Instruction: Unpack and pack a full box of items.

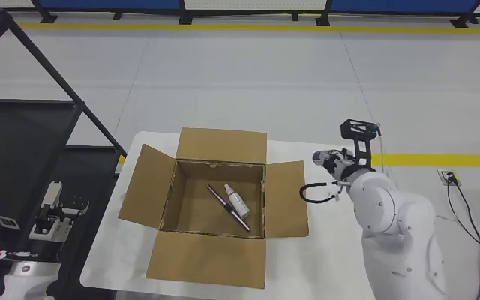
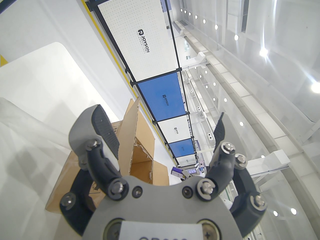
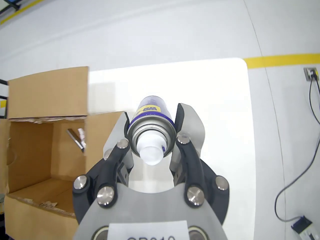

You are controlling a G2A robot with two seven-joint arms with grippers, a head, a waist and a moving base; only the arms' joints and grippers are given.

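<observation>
Over the white bench [image 1: 289, 150], right of the open box [image 1: 206, 259], my right jaws clamp a blue-and-yellow-labelled spray can [image 3: 153, 114]; my left jaws stand apart.

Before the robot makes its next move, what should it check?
1. Right pincer shut on the spray can: ok.
2. Room in the box for setting the can down: ok.
3. Can's height above the table: ok, well clear of it.
4. Left pincer free: ok, open and empty.
5. Box flaps spread open: ok.
6. Things already in the box: ok, a small bottle and a thin stick lie inside.
</observation>
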